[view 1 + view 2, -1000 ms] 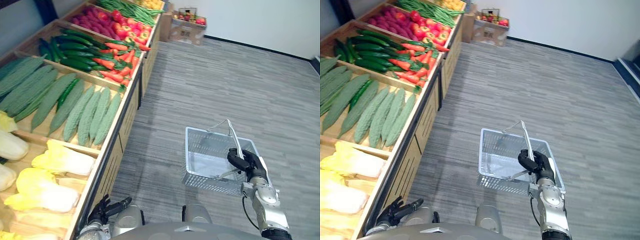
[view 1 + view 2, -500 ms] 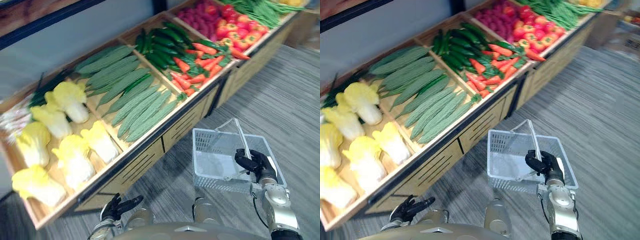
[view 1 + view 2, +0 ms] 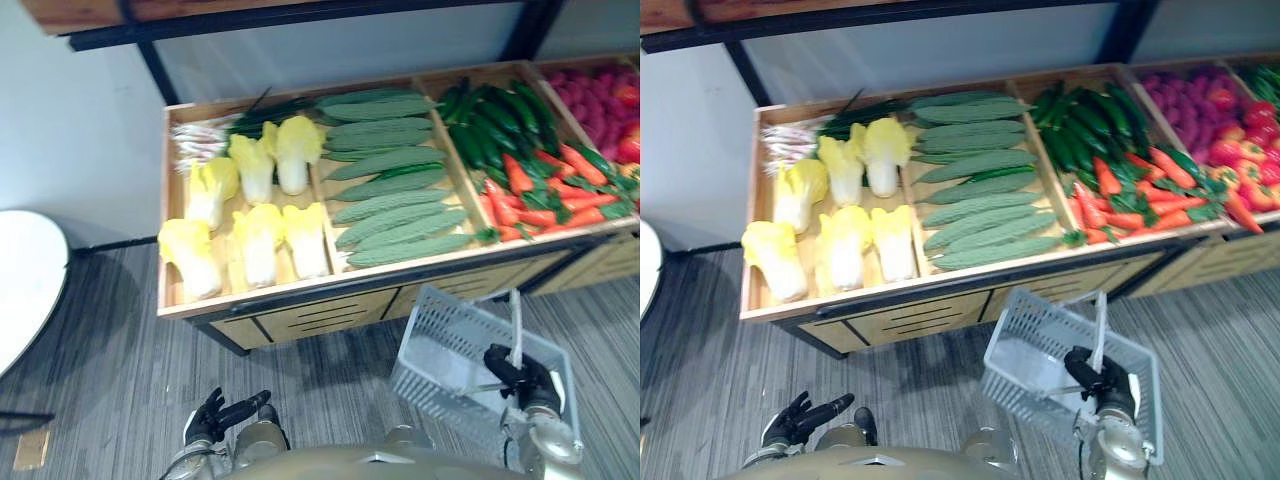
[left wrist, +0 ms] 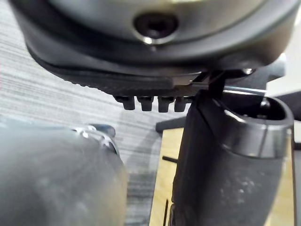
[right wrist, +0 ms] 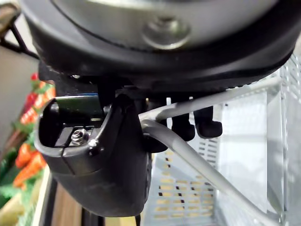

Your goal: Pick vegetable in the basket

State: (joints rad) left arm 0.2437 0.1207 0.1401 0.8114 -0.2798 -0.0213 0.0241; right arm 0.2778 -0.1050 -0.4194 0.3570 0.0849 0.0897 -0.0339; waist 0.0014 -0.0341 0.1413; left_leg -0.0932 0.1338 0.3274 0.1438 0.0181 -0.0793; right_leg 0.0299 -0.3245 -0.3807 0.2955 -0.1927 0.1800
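A light grey plastic basket (image 3: 432,338) hangs tilted in front of the wooden vegetable stand (image 3: 300,295) with nothing inside it. My right hand (image 3: 522,374) is shut on the basket handle (image 5: 197,165), fingers curled round the thin bar. My left hand (image 3: 222,414) hangs low near the floor, fingers relaxed and holding nothing. The stand holds yellow-white cabbages (image 3: 260,240), bumpy green bitter gourds (image 3: 390,185), dark cucumbers (image 3: 495,125) and orange carrots (image 3: 545,195).
A white round table (image 3: 25,290) stands at the left. Red and purple produce (image 3: 1220,105) fills the stand's far right bin, and spring onions (image 3: 215,130) lie at its back left. Grey striped floor (image 3: 110,350) lies open before the stand.
The camera has swung round, so the stand now faces me squarely. The basket stays in my right hand, more tilted than before. My left hand keeps its low place.
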